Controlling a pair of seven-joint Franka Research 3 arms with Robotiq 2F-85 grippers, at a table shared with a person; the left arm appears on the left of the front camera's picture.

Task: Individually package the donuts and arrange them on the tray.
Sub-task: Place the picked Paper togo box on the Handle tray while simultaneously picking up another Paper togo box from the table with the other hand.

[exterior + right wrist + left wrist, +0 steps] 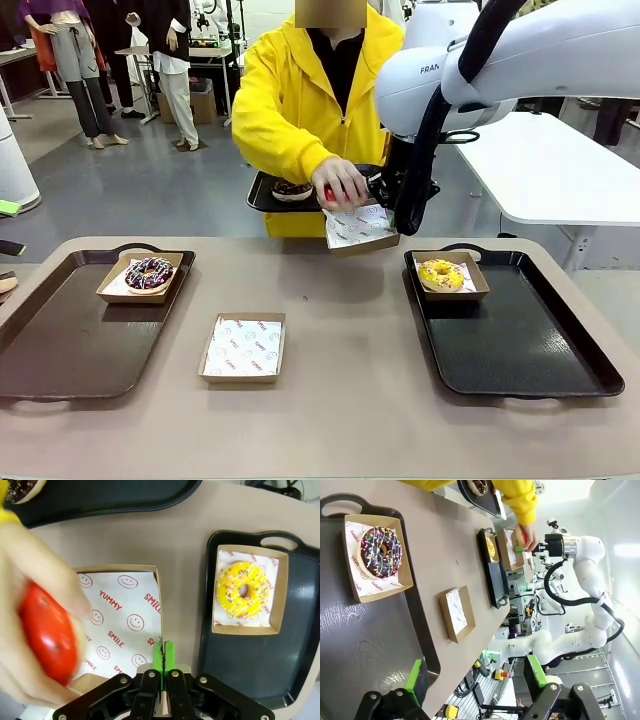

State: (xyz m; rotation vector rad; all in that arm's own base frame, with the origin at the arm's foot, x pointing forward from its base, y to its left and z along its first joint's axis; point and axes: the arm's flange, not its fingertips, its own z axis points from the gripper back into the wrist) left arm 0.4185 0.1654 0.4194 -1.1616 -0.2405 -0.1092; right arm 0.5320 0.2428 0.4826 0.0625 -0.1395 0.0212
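Right gripper (pixel 162 652) is pinched tight on the right wall of a paper-lined box (pixel 122 622). I am holding that box up off the table, beyond and to the right of the empty box (pixel 243 347) that lies mid-table. The person's hand (pixel 340 182) holds the red donut (pixel 47 630) over the held box; it is not seated in it yet. Left gripper (pixel 475 680) hangs with its jaws wide apart and nothing between them, above the left tray (pixel 350 645), left of the empty box.

By my count 2 of 4 are done. The sprinkled chocolate donut (pixel 149 273) sits boxed on the left tray. The yellow donut (pixel 440 273) sits boxed on the right tray (pixel 520 340), right of the empty box. Number 3, the red one, is in hand.

Number 4, the crumb-topped chocolate donut (pixel 292 188), waits on the small black tray (pixel 262 195) the person holds, beyond the empty box. I judge the empty box is meant for it.

The person's hand and yellow sleeve (pixel 290 120) crowd my held box, so I would move nothing until they clear.
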